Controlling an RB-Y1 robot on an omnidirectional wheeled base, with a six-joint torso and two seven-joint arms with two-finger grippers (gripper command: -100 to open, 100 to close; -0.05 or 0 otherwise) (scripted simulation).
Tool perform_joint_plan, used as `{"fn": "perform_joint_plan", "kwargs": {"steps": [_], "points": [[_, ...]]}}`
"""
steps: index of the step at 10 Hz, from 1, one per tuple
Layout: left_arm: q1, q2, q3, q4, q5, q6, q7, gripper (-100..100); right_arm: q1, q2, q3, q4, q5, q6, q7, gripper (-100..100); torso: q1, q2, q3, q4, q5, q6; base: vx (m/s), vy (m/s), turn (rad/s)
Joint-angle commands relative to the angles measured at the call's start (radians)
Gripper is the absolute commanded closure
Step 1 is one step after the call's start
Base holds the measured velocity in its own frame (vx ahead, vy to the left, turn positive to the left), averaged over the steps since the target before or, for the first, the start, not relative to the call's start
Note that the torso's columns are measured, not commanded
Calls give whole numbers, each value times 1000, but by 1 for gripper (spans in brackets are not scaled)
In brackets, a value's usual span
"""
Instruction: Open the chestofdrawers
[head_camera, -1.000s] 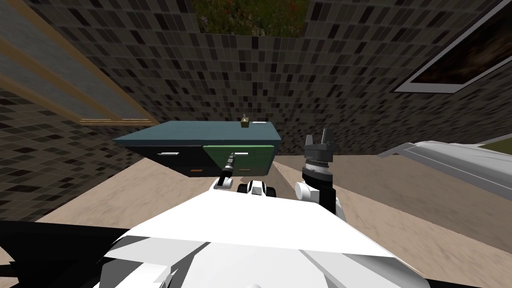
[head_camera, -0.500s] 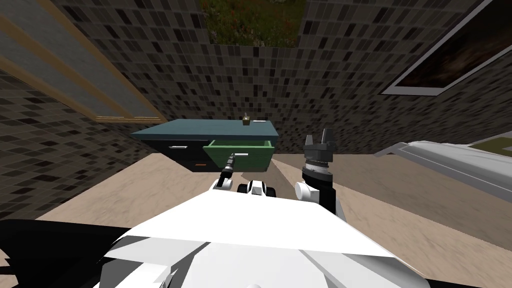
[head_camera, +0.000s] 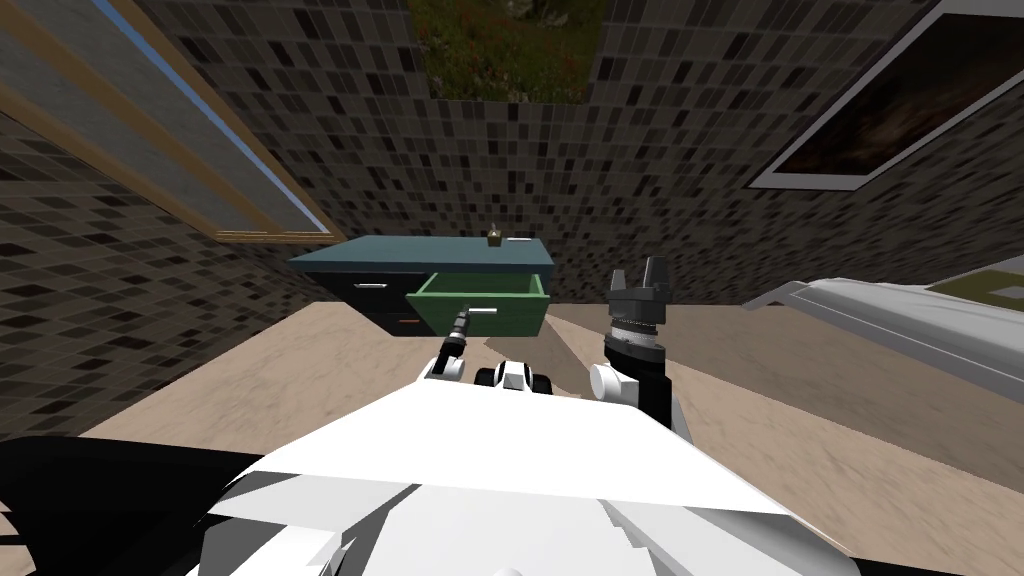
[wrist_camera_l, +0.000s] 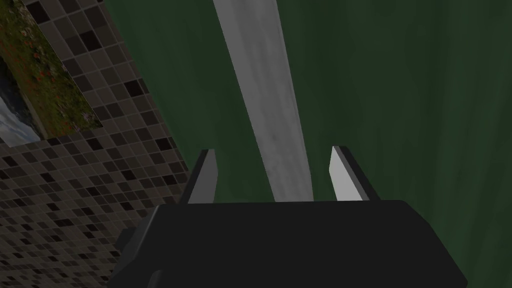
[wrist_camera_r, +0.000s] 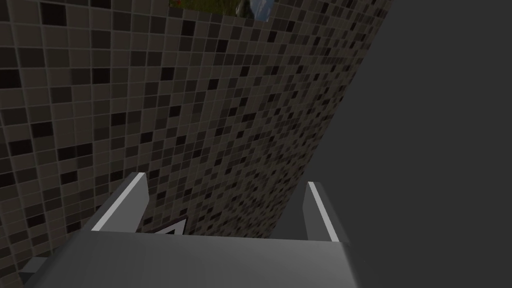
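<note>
A teal-topped chest of drawers (head_camera: 430, 255) stands against the tiled wall ahead. Its green drawer (head_camera: 480, 300) on the right is pulled partly out, and its inside shows. My left gripper (head_camera: 462, 318) is at the drawer's pale grey bar handle (head_camera: 483, 310). In the left wrist view the handle (wrist_camera_l: 265, 100) runs across the green drawer front (wrist_camera_l: 400, 100) and passes between my left gripper's (wrist_camera_l: 272, 172) fingers. They stand apart from the bar on both sides, open. My right gripper (head_camera: 641, 272) is raised to the right of the chest, open and holding nothing (wrist_camera_r: 225, 200).
A dark left drawer (head_camera: 370, 286) with its own pale handle stays shut. A small brown object (head_camera: 494, 237) and a flat white item (head_camera: 520, 240) sit on the chest's top. A long white and grey piece of furniture (head_camera: 900, 310) lies at the right. The floor (head_camera: 330, 370) is beige.
The green drawer has slid farther out of the chest. The chest looks smaller and farther off, so I have backed away with my left gripper still at the handle. The right arm holds its pose.
</note>
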Motion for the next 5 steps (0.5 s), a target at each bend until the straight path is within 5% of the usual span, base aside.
{"fn": "perform_joint_plan", "kwargs": {"steps": [1,5], "points": [[-10,9,4,-58,4,70,5,-100,0,0,0,0,0,0,0,0,0,-3,-2,-1,0,1,-10,-5,-1],[-21,19,8,-140,10,163,10,-100,0,0,0,0,0,0,0,0,0,5,3,1,0,0,-17,-6,3]]}}
